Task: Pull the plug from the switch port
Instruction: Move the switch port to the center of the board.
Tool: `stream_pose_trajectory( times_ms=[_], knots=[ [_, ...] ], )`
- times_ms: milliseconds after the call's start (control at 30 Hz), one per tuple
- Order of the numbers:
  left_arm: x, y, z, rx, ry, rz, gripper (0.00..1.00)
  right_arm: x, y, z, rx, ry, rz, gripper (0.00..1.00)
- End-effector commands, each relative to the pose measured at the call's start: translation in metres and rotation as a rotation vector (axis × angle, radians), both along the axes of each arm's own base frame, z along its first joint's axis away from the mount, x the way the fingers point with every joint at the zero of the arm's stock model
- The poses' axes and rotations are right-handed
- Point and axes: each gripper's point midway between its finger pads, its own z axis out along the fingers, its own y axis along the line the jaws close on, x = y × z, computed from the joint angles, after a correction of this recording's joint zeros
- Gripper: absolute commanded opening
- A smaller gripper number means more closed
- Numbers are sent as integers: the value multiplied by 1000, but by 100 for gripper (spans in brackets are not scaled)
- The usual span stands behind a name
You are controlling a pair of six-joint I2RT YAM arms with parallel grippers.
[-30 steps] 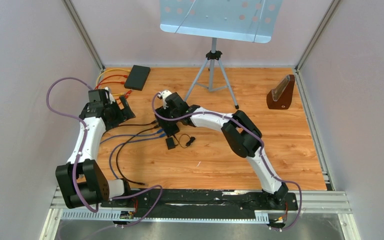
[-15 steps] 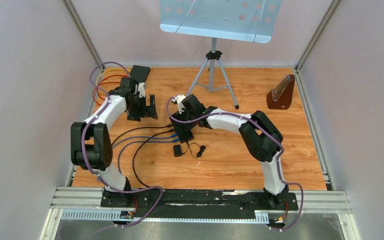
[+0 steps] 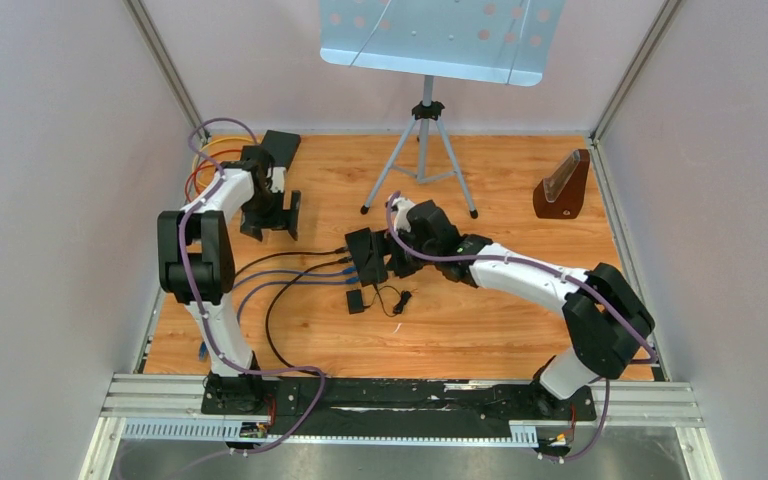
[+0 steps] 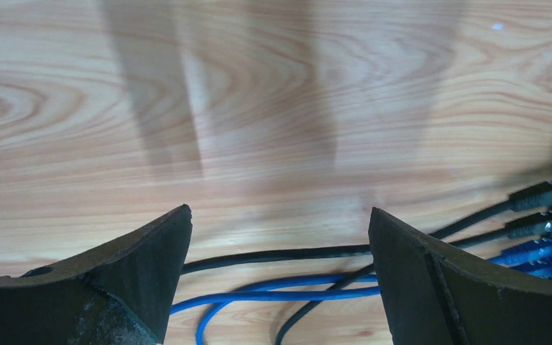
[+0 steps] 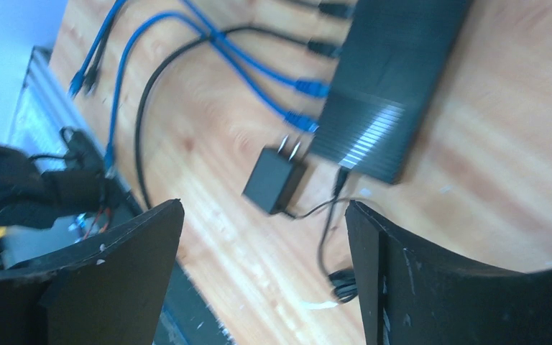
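Both claws stand wide apart and hold nothing. The right gripper (image 3: 398,262) hangs just beside the black switch (image 3: 365,255), on its right, touching no plug. Two black plugs (image 5: 323,49) and two blue plugs (image 5: 309,88) sit in the switch's ports. The left gripper (image 3: 278,214) hovers further left, above their cables (image 4: 280,255). Half a second ago the right gripper covered the switch; it has since drawn off to the right.

Black switch (image 5: 395,79) with a finely ribbed end; blue cables (image 5: 307,88) and black cables (image 4: 273,255); black power adapter (image 5: 273,180); orange-brown wood-grain table (image 3: 520,190); pale blue perforated music stand (image 3: 440,35); dark brown metronome (image 3: 563,187)
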Motion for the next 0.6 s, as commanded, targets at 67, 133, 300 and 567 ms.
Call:
stream_pose_trajectory(
  times_ms=[67, 133, 300, 567],
  knots=[
    [-13, 52, -6, 19, 51, 181, 100, -65, 65, 13, 135, 109, 220, 76],
    [-18, 55, -12, -31, 66, 245, 100, -74, 84, 3, 106, 124, 283, 73],
    [-33, 55, -25, -42, 133, 276, 99, -83, 120, -22, 73, 170, 364, 67],
    [-63, 27, -38, -152, 226, 233, 90, -65, 124, -68, -51, 205, 294, 65]
  ],
)
